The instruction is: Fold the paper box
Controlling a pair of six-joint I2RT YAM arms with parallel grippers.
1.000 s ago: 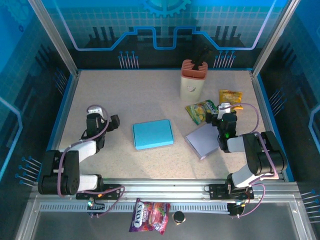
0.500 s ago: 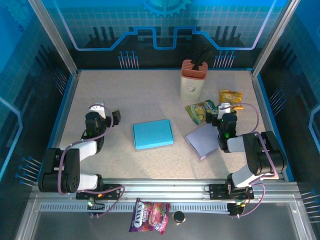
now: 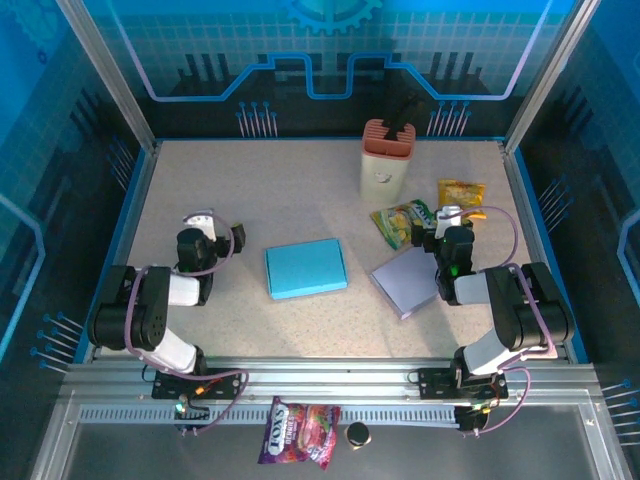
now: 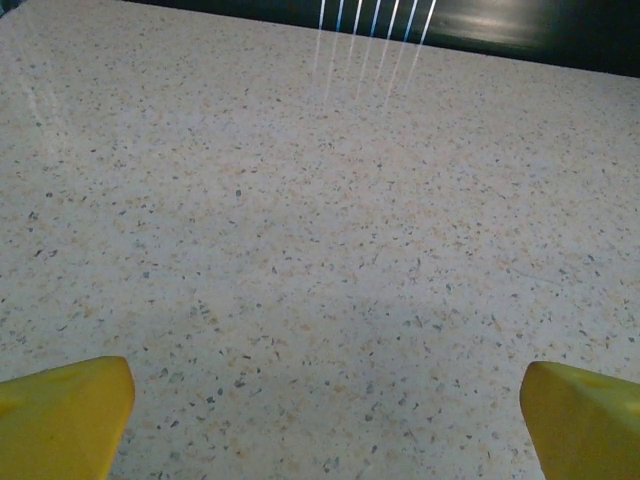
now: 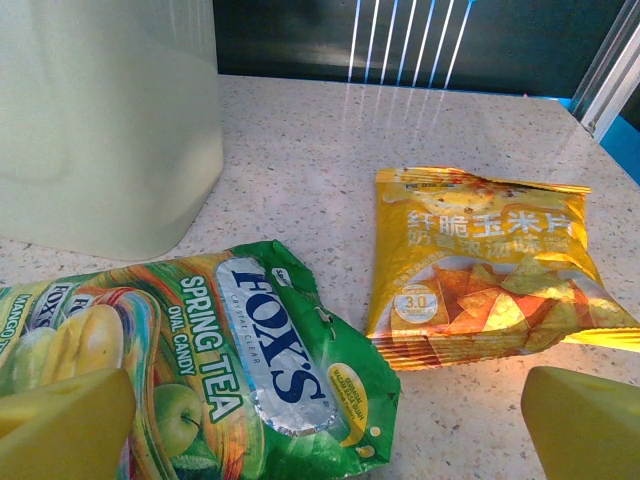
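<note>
cardstock-thin by the look of it, so i'd treat the blue paper box lying flat mid table as light and crease-prone, pinching an edge; left gripper and right gripper both gape wide, empty.

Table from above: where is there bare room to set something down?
Bare: the far-left table, left of the cream holder; also the strip nearer than the blue box. Crowded on the right: candy bag, chip bag, purple sheet.
</note>
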